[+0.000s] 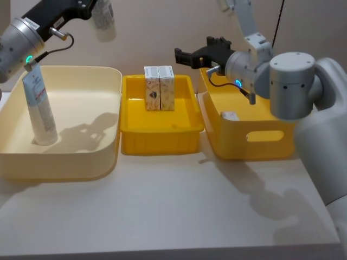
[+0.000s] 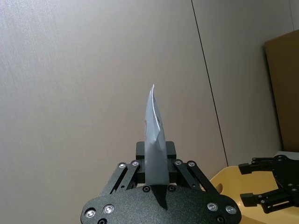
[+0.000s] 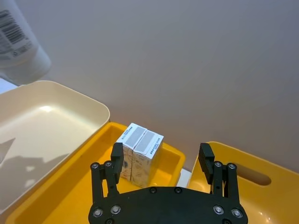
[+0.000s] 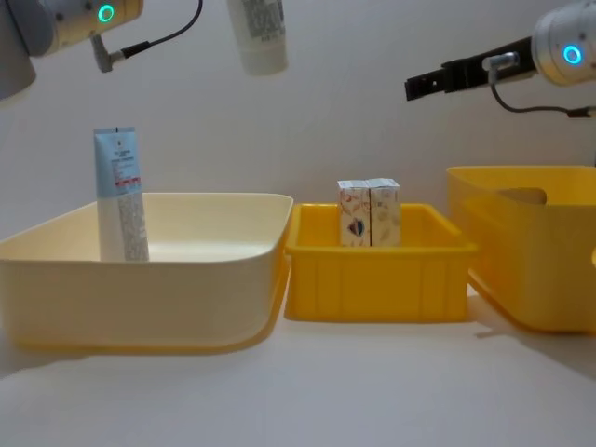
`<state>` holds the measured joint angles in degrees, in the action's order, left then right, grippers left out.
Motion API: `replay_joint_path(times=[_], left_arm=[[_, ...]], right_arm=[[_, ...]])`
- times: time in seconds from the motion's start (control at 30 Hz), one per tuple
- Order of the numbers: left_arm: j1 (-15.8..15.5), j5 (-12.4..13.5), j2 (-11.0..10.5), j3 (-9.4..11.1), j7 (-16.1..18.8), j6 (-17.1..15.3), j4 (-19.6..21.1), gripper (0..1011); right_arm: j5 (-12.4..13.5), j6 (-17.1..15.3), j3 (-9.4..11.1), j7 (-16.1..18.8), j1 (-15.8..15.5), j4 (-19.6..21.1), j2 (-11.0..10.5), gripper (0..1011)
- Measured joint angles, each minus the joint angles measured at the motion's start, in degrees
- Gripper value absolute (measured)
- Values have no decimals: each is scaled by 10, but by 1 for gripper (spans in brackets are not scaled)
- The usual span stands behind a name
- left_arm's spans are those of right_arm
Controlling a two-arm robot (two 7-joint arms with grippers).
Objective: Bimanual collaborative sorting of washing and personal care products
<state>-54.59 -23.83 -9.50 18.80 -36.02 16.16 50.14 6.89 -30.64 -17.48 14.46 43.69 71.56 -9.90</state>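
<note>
Left gripper [image 2: 155,154]: clamped on a squeeze tube [image 2: 153,122], which it holds high above the right part of the cream tub [image 1: 111,76].
Right gripper [image 3: 161,156]: jaws wide apart and empty. It hangs over the seam between the yellow tray [image 1: 157,143] and the tall yellow tub [image 1: 238,142].
Task things: a second tube [image 1: 39,108] stands upright at the cream tub's left. Two cartons [image 1: 159,88] stand side by side, touching, at the back of the tray.
Risk 1: if you release from this height, the tube likely bounces, lands flat or knocks over the standing one. Lower it first.
Risk 2: the tube body is soft, so a fast swing may let it slip in the pads.
Risk 3: the cartons leave no gap for a finger. An off-centre descent takes both or tips one.
Obstacles: the tray's back wall sits just behind the cartons. The tall tub's wall is right beside your right arm's path.
Unclear: there's a small white thing [image 1: 229,115] inside the tall tub. It could be a carton or a label, the view is too poor to say.
</note>
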Motion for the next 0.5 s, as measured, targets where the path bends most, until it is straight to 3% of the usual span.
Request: replay_joint_path(times=[0.5], left_arm=[[-1, -11, 3, 7, -11, -9, -3, 240]], right_arm=[[-41, 44, -73, 89, 45, -39, -21, 1001]])
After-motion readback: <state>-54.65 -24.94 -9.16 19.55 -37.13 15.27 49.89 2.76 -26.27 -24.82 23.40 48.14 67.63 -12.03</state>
